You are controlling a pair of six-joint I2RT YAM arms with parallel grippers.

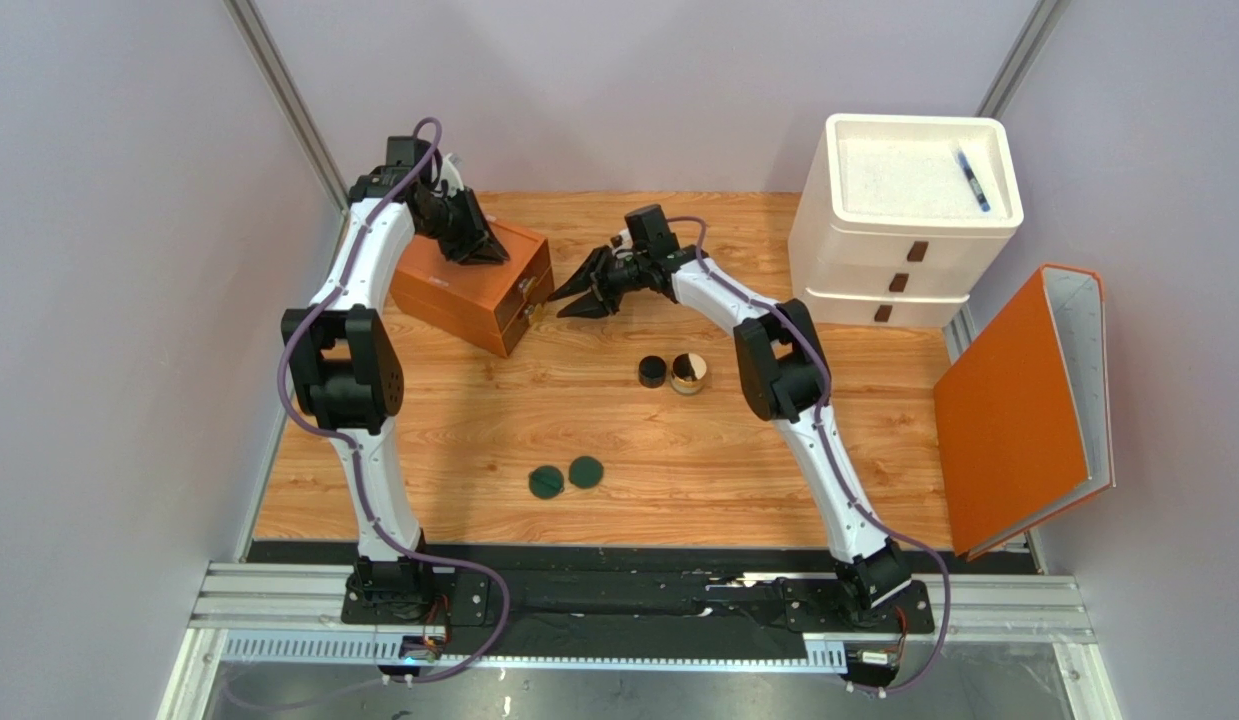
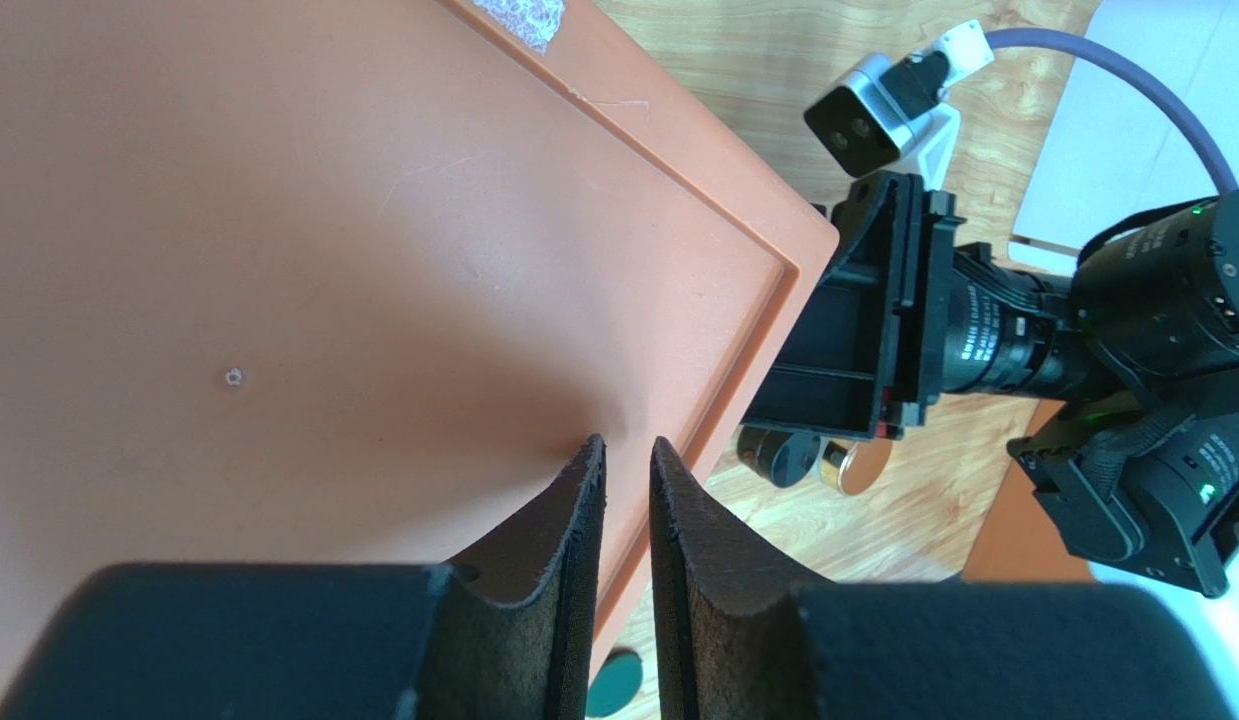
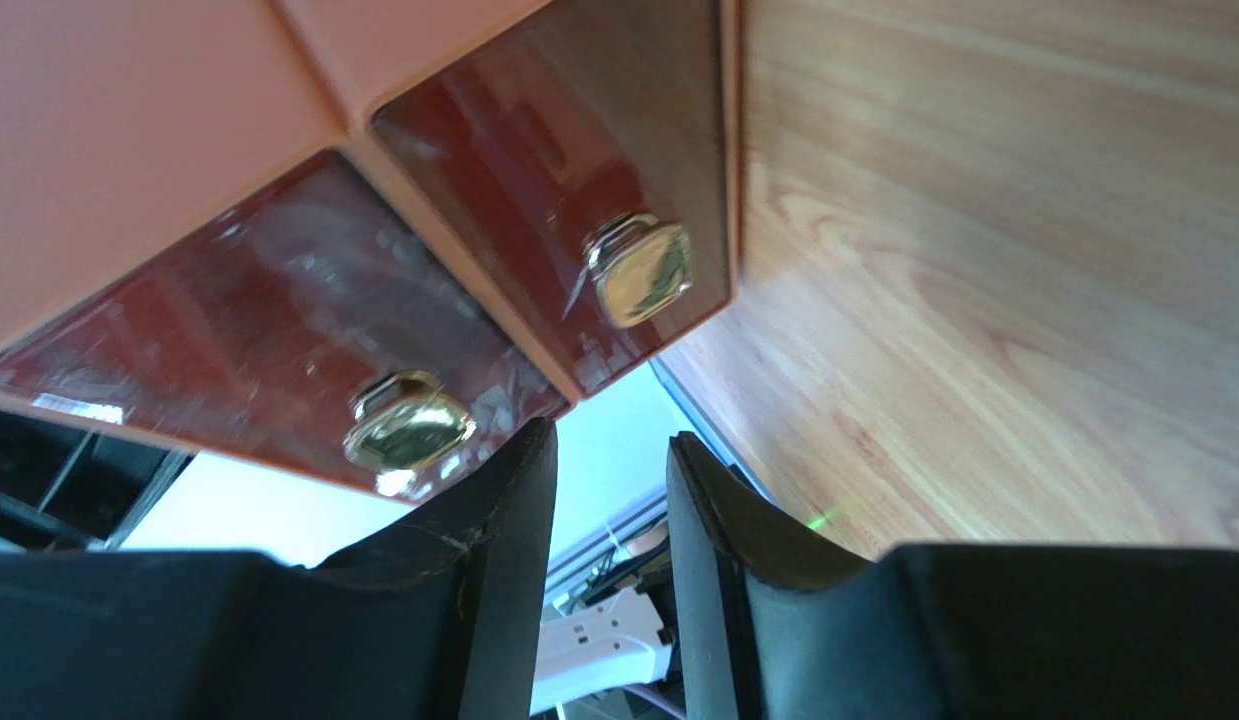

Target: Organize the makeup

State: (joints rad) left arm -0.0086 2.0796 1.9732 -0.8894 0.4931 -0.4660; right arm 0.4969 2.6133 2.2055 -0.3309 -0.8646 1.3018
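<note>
The black round cap (image 1: 652,371) and the round tan jar (image 1: 688,372) stand side by side mid-table; both also show in the left wrist view, the cap (image 2: 775,455) and the jar (image 2: 860,467). Two dark-green discs (image 1: 546,482) (image 1: 586,471) lie nearer the front. The three bottles are out of view. My left gripper (image 1: 487,248) (image 2: 625,450) rests its tips on top of the orange drawer box (image 1: 472,285), jaws almost together and empty. My right gripper (image 1: 558,305) (image 3: 610,450) is slightly open and empty, just in front of the box's two drawer fronts, near the brass knobs (image 3: 640,270) (image 3: 410,423).
A white drawer unit (image 1: 899,225) stands at the back right with a blue pen (image 1: 972,180) on its top tray. An orange binder (image 1: 1023,405) stands at the right edge. Grey walls close in both sides.
</note>
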